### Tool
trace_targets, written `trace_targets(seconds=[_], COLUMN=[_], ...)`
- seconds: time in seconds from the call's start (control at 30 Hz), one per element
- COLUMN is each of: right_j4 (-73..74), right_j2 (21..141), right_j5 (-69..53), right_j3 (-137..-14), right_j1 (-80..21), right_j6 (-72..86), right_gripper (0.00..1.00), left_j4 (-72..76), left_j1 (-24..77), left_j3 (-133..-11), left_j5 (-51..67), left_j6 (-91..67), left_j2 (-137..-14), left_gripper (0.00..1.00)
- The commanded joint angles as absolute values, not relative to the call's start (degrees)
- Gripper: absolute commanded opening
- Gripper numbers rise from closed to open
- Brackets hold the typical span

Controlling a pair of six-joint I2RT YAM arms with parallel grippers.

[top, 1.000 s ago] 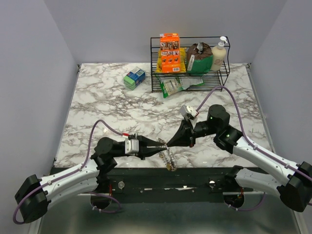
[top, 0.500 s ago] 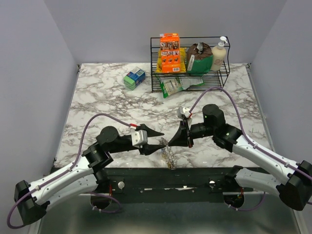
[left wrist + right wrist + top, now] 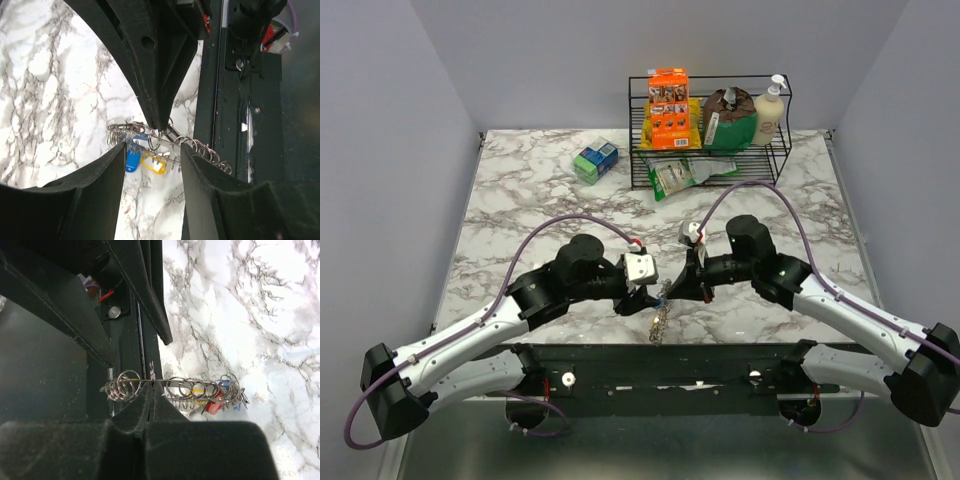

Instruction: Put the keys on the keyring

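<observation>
The keyring [image 3: 190, 383], a thin silvery wire threaded with many small split rings, hangs level just above the table's near edge. My right gripper [image 3: 152, 386] is shut on its wire near the middle. Keys with a red head [image 3: 214, 406], a yellow head [image 3: 154, 163] and a blue head [image 3: 132, 159] dangle from it. My left gripper [image 3: 152, 150] stands open right beside the ring, its fingers [image 3: 107, 170] either side of the hanging keys and touching nothing that I can see. From above, both grippers meet over the keyring [image 3: 659, 318].
A black wire rack [image 3: 710, 150] with boxes, a bag and a soap bottle stands at the back. A small green and blue box [image 3: 595, 160] lies left of it. The black mounting rail [image 3: 670, 360] runs along the table's near edge, directly under the ring.
My left gripper has opened and let go near the ring, and it has come down a little beside the keys. The right gripper has moved down a little, still gripping the ring.
</observation>
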State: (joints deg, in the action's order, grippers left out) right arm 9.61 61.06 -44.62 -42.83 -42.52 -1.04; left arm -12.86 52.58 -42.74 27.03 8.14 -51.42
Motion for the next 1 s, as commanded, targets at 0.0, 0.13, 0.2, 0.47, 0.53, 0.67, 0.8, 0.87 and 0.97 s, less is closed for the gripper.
trace_targets(seconds=[0.0,0.13,0.2,0.47,0.53,0.67,0.8,0.87,0.97], right_j4=[9.84,9.76,9.76,9.58,9.49,9.40,9.23,9.23,9.23], right_j2=[61.52,61.61,61.44,61.26,61.26,61.44,61.44,61.52,61.61], right_j5=[-42.63,-42.54,-42.63,-42.89,-42.98,-43.15,-43.24,-43.16,-43.24], right_j3=[-44.56,-44.47,-44.30,-44.21,-44.21,-44.21,-44.12,-44.03,-44.03], right_j1=[-43.24,-43.33,-43.42,-43.51,-43.51,-43.59,-43.59,-43.59,-43.51], right_j6=[-1.85,-1.93,-1.93,-2.02,-2.02,-2.02,-2.11,-2.11,-2.11], right_gripper=[0.01,0.00,0.01,0.01,0.01,0.01,0.01,0.01,0.01], left_j4=[-16.43,-16.35,-16.52,-16.44,-16.35,-17.31,-17.40,-17.23,-17.75], left_j1=[52.65,52.65,52.65,52.65,52.65,52.65,52.65,52.65,52.65], left_j3=[-45.08,-45.62,-46.14,-47.72,-47.99,-48.60,-48.69,-48.69,-48.95], left_j5=[28.92,29.18,29.44,30.23,30.41,30.50,30.76,31.20,31.81], left_j6=[9.93,11.16,11.60,13.09,13.27,14.32,14.94,15.20,15.99], left_j2=[-52.82,-54.14,-55.19,-58.27,-58.88,-59.85,-60.03,-60.38,-60.82], left_gripper=[0.55,0.53,0.50,0.45,0.44,0.36,0.29,0.24,0.09])
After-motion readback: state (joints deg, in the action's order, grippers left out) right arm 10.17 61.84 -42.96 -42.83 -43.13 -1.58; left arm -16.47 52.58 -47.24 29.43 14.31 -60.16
